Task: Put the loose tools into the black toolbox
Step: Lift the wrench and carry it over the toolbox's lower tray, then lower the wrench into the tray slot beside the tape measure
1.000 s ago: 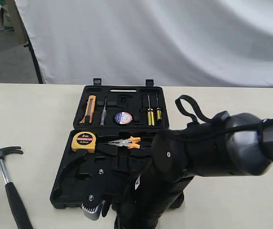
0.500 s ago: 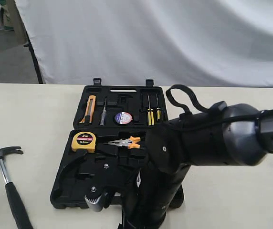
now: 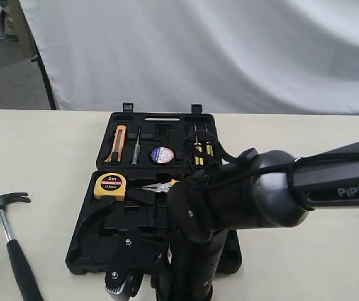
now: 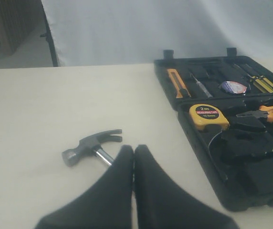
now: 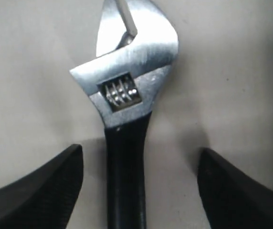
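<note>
The black toolbox [image 3: 104, 235] lies open on a pale tabletop [image 3: 41, 144], its lid half flat behind its tray half. A small dark tape roll [image 3: 162, 155] with a red, white and blue label sits flat in the middle of the lid half. The claw hammer [image 3: 15, 251] — steel head, black handle — lies on the table well to the left of the case, head farther away. The silver adjustable wrench [image 5: 124, 95], with a knurled adjuster and a dark handle, lies flat at the case's near edge — on bare tabletop.
</note>
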`<action>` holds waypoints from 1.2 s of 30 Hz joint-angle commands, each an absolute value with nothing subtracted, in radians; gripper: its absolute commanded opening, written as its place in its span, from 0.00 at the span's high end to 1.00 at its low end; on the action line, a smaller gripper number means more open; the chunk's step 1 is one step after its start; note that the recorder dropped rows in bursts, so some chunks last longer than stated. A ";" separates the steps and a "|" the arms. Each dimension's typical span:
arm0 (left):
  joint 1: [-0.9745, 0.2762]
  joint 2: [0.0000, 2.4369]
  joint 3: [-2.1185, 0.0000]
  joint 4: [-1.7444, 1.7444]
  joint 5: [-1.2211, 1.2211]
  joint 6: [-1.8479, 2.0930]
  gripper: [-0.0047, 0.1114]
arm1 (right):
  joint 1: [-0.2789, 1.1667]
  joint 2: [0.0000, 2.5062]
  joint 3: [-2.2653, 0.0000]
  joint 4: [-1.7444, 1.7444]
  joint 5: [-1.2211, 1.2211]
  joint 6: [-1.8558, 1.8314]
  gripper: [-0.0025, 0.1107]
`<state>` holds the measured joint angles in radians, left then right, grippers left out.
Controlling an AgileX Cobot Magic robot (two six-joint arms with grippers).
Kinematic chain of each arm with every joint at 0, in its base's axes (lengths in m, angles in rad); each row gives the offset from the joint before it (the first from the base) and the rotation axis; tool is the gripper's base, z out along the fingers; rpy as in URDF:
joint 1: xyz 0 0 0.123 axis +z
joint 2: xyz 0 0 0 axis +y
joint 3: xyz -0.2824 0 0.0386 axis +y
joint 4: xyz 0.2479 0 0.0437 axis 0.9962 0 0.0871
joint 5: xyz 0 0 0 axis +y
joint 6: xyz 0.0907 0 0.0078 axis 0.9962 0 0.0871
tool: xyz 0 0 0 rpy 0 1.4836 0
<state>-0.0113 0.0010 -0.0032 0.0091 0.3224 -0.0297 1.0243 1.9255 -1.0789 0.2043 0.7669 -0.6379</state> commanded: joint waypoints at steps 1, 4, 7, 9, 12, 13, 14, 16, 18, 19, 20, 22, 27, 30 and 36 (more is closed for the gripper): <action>-0.018 0.000 0.000 0.006 0.320 -0.031 0.96 | 1.029 1.946 -1.080 0.196 0.758 -0.643 0.48; -0.018 0.000 0.000 0.006 0.320 -0.031 0.96 | 1.029 1.950 -1.080 0.196 0.758 -0.643 0.69; -0.018 0.000 0.000 0.006 0.320 -0.031 0.96 | 1.031 1.950 -1.080 0.196 0.758 -0.656 0.91; -0.018 0.000 0.000 0.006 0.320 -0.031 0.96 | 1.044 1.950 -1.080 0.170 0.758 -0.654 0.98; -0.018 0.000 0.000 0.006 0.320 -0.031 0.96 | 1.053 1.938 -1.080 0.151 0.758 -0.654 0.98; -0.018 0.000 0.000 0.006 0.320 -0.031 0.96 | 1.053 1.932 -1.080 0.143 0.758 -0.654 0.98; -0.018 0.000 0.000 0.006 0.320 -0.031 0.96 | 1.053 1.926 -1.080 0.143 0.758 -0.654 0.98; -0.018 0.000 0.000 0.006 0.320 -0.031 0.96 | 1.053 1.909 -1.080 0.139 0.758 -0.654 0.98; -0.018 0.000 0.000 0.006 0.320 -0.031 0.96 | 1.053 1.888 -1.080 0.126 0.758 -0.651 0.98; -0.018 0.000 0.000 0.006 0.320 -0.031 0.96 | 1.053 1.876 -1.080 0.124 0.758 -0.651 0.98; -0.018 0.000 0.000 0.006 0.320 -0.031 0.96 | 1.053 1.862 -1.080 0.122 0.758 -0.651 0.98; -0.018 0.000 0.000 0.006 0.320 -0.031 0.96 | 1.053 1.839 -1.080 0.119 0.758 -0.651 0.98; -0.018 0.000 0.000 0.006 0.320 -0.031 0.96 | 1.048 1.787 -1.080 0.102 0.732 -0.655 0.98; -0.018 0.000 0.000 0.006 0.320 -0.031 0.96 | 1.048 1.767 -1.082 0.060 0.703 -0.651 0.98; -0.018 0.000 0.000 0.006 0.320 -0.031 0.96 | 1.003 1.765 -1.157 0.043 0.703 -0.660 0.98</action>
<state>-0.0113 0.0010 -0.0032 0.0091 0.3224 -0.0297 1.0350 1.7801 -1.1202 0.0583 0.7165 -0.6465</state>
